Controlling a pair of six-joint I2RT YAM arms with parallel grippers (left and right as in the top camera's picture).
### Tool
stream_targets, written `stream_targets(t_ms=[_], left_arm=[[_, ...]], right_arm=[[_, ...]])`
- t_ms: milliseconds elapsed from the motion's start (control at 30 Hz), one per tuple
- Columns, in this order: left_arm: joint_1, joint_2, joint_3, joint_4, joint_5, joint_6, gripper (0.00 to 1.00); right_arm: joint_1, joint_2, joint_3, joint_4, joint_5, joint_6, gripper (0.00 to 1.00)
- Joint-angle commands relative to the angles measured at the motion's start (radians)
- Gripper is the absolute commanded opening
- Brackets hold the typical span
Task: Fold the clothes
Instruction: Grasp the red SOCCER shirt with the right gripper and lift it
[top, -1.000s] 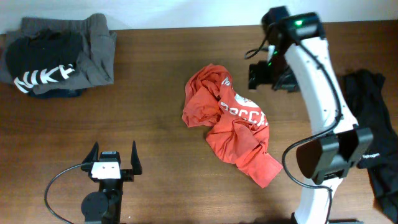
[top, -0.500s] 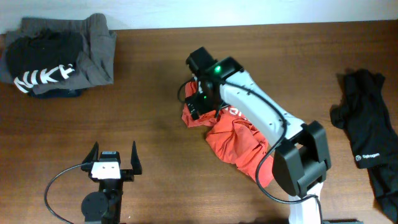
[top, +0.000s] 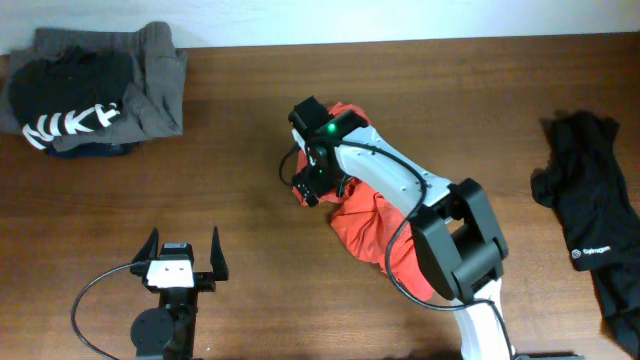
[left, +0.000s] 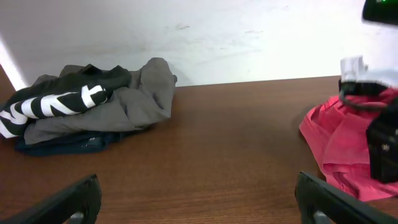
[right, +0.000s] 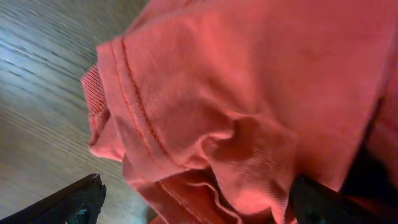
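Note:
The clothes in play are a crumpled red-orange shirt (top: 372, 222) in the middle of the table, partly hidden under my right arm. My right gripper (top: 306, 190) is down at the shirt's left edge, open. In the right wrist view a stitched hem fold of the shirt (right: 205, 112) fills the frame and bulges between the wide-apart fingers (right: 78, 200). My left gripper (top: 183, 256) rests open near the table's front edge, well left of the shirt, holding nothing. The left wrist view shows the shirt (left: 339, 146) at far right.
A pile of grey and black garments with white lettering (top: 95, 90) sits at the back left corner, also seen as the pile (left: 93, 102) in the left wrist view. A black garment (top: 590, 225) lies at the right edge. A white wall borders the table's far side.
My right arm swung from the back right across the shirt to its left edge and came down onto the fabric. The left arm has not moved.

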Motion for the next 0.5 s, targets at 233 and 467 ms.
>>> stream_targets(t_ms=[233,467], left_arm=[[0.008,-0.007,-0.005,-0.001,0.014,0.016,0.99],[0.008,-0.007,-0.005,-0.001,0.014,0.016,0.99]], right_arm=[[0.039,0.051,-0.011,-0.006,0.059,-0.028,0.83],[0.036,0.049,0.01,0.008,0.078,0.005,0.46]])
